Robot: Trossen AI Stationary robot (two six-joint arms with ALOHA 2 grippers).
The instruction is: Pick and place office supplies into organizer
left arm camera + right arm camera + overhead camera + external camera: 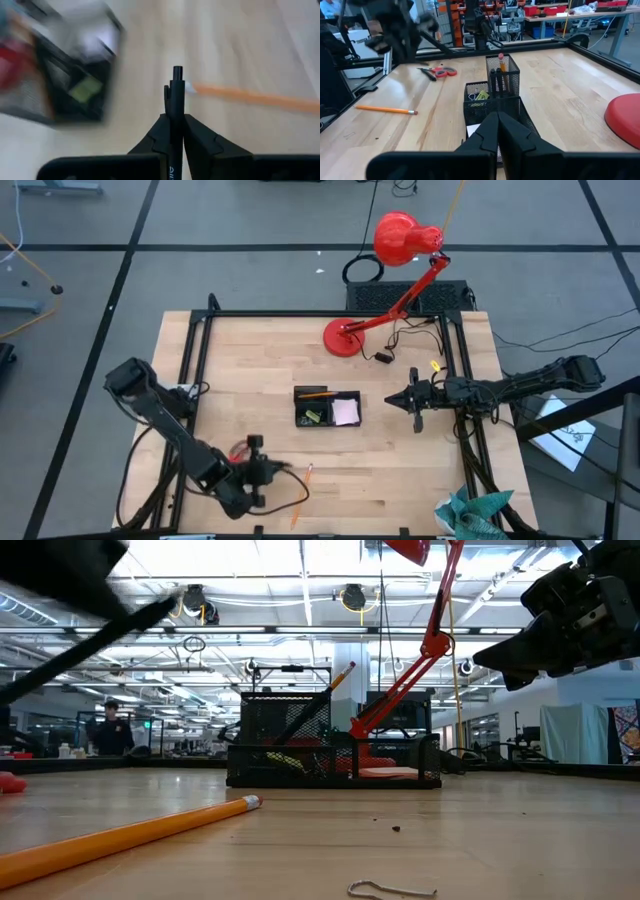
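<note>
The black pen (176, 107) is pinched tight between my left pincer's (175, 131) two fingers, sticking straight out past the tips, up off the table. I think it could slip or hit the organizer's (327, 408) wall if I tilt it. My right pincer (408, 400), pressed together and holding nothing, waits beside the organizer.

My left gripper (262, 468) sits near the table's (400, 470) front edge, scissors (438, 72) just left of it, 1 pencil (303, 495) just right. The organizer (327, 408) lies mid-table, my right gripper (397, 400) beside it.
</note>
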